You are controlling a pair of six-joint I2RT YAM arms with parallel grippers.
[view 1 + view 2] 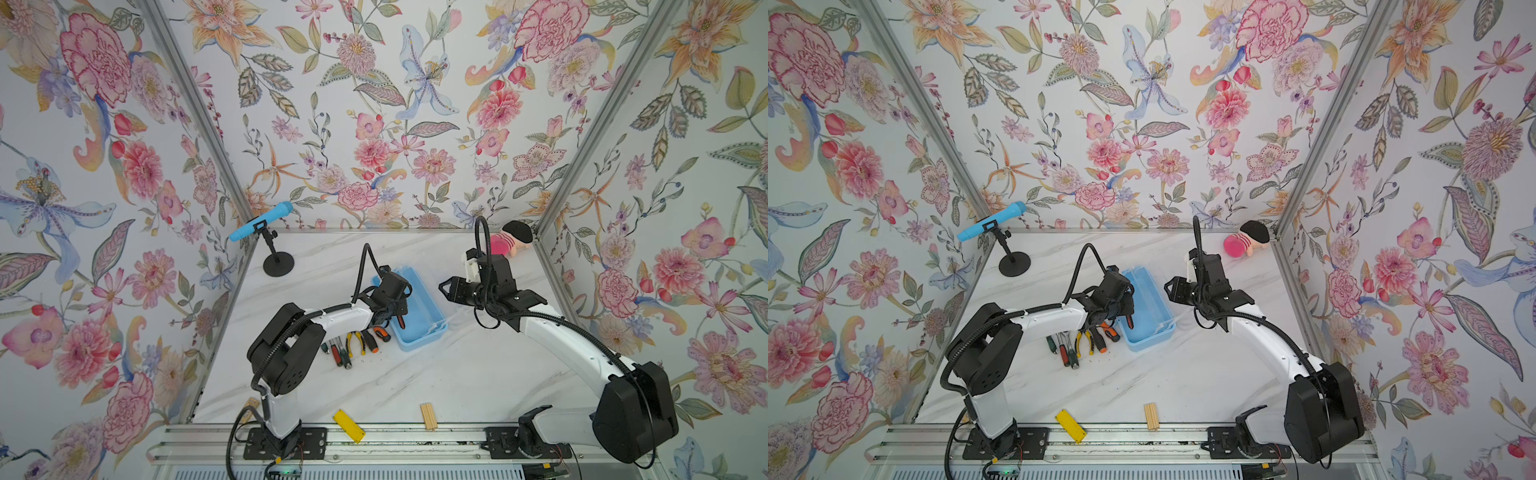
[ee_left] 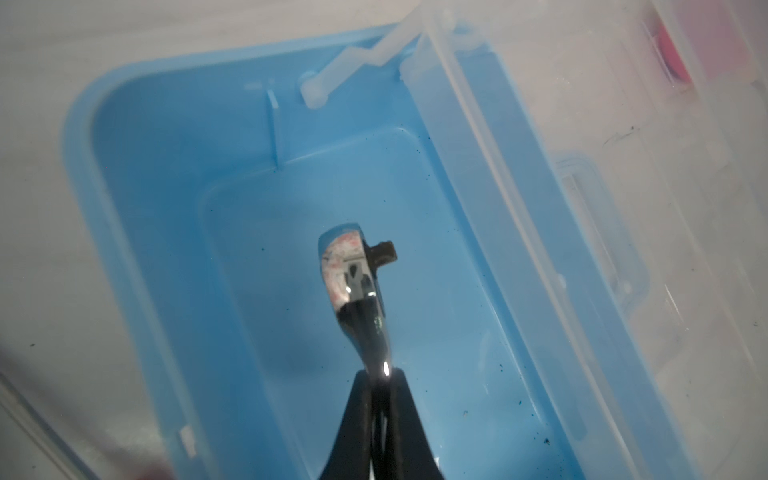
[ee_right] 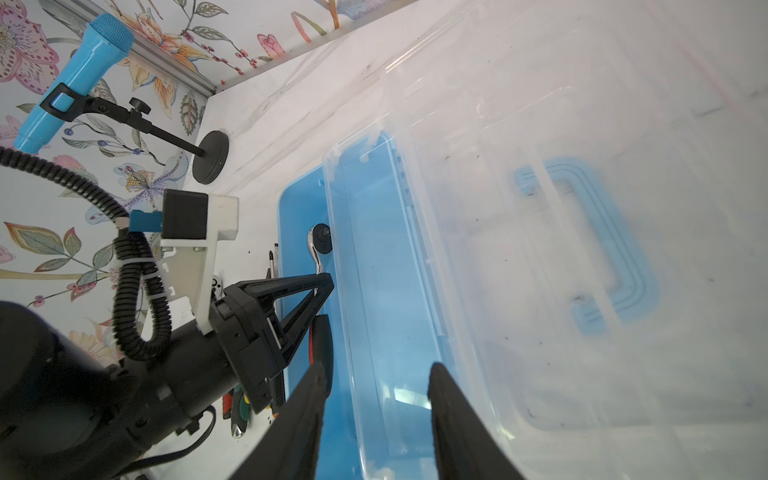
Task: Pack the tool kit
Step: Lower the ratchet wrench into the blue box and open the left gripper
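Left wrist: claw (image 2: 380,376) clamps ratchet (image 2: 352,274), apparently over box (image 2: 145,187).

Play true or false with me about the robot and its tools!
1. The left fingers hold a shiny metal ratchet over the light-blue plastic box. True.
2. The box's clear lid is shut. False: it is open.
3. The yellow-handled pliers are inside the box. False: they lie on the white marble table beside it.
4. A blue toy microphone sits on a black stand. True.
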